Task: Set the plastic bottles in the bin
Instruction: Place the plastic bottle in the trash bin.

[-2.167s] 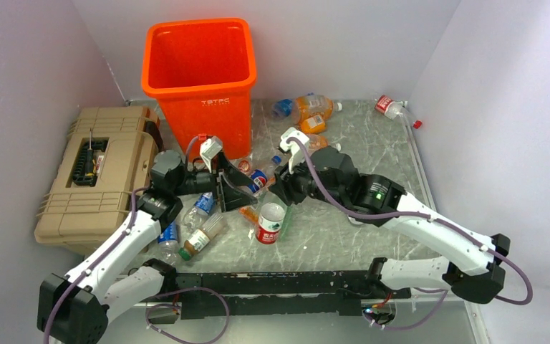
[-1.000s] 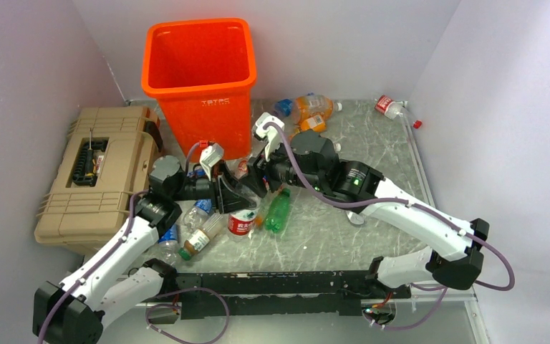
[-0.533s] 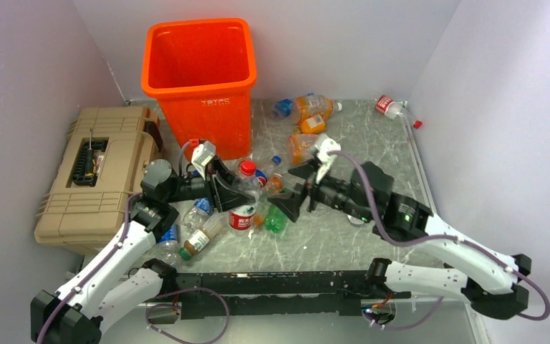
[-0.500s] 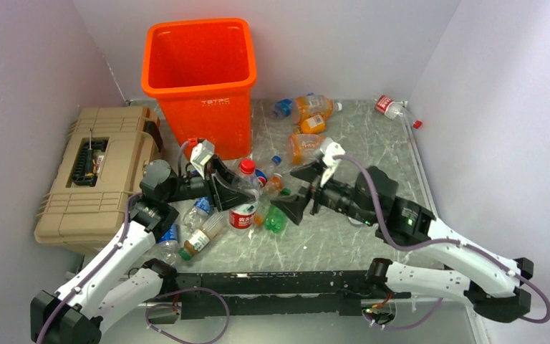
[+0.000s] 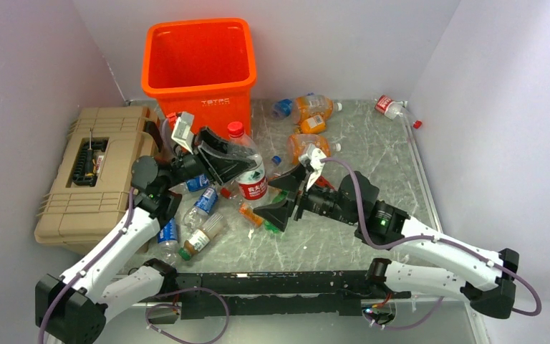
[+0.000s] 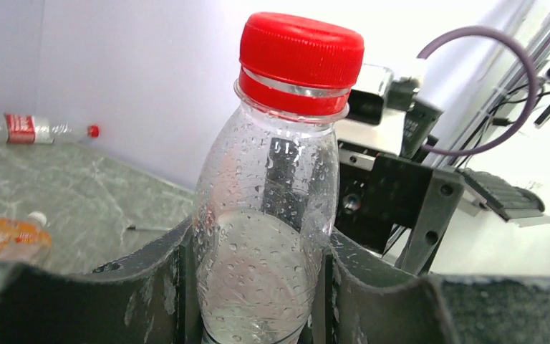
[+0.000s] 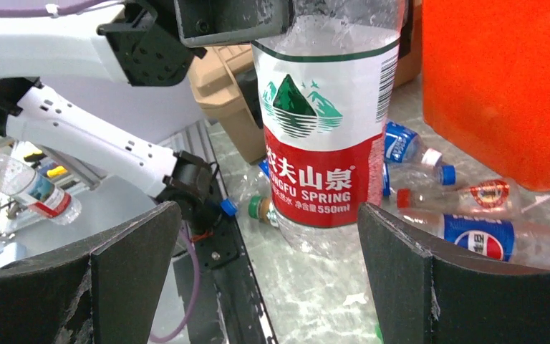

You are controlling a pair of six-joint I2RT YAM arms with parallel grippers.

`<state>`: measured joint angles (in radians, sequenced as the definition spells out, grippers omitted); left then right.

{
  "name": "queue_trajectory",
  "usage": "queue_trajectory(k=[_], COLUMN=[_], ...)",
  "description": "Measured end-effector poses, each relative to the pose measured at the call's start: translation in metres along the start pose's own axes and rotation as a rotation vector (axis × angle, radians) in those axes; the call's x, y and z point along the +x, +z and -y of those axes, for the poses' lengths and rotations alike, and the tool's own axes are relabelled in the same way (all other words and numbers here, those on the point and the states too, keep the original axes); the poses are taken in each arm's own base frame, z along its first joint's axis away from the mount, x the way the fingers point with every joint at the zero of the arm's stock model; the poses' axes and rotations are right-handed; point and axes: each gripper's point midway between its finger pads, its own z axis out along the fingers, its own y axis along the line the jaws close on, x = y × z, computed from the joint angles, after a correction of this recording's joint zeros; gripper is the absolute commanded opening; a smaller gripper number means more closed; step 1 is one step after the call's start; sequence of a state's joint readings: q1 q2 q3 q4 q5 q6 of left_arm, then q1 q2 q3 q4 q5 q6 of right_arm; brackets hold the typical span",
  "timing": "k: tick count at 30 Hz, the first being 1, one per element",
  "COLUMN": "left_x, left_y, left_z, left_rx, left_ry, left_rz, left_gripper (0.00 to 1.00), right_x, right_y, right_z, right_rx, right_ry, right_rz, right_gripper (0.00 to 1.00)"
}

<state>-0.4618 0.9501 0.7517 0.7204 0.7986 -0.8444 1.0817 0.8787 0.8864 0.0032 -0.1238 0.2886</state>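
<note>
My left gripper is shut on a clear bottle with a red cap and a red and white label, held upright above the table just in front of the orange bin. The left wrist view shows the wet bottle pinched between both fingers. My right gripper stands open just right of it, empty. In the right wrist view the held bottle hangs ahead of the spread fingers. More bottles lie below it, and orange ones at the back.
A tan toolbox case sits left of the bin. A clear red-label bottle lies in the far right corner. A Pepsi bottle and others lie by the bin's foot. A black rail runs along the near edge.
The left gripper has taken the red-cap bottle from the right gripper and moved it up and back toward the bin. The right gripper has opened wide and shifted slightly left and lower.
</note>
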Motion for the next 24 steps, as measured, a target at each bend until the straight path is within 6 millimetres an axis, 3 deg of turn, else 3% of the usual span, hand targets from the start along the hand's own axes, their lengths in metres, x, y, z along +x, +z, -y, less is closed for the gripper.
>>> queue_trajectory(k=[10, 18, 24], left_x=[-0.02, -0.028, -0.016], left_y=[0.005, 0.001, -0.002], left_z=[-0.002, -0.007, 0.011], left_rx=[0.009, -0.044, -0.021], left_ry=[0.008, 0.066, 0.032], left_rz=[0.066, 0.1, 0.043], left_gripper=[0.31, 0.27, 0.23], right_x=[-0.011, -0.016, -0.012], right_y=[0.028, 0.048, 0.059], right_z=[0.011, 0.028, 0.029], right_rx=[0.045, 0.139, 0.145], right_ry=[0.026, 0.037, 0.023], right_rz=[0.045, 0.05, 0.037], right_gripper=[0.86, 0.98, 0.99])
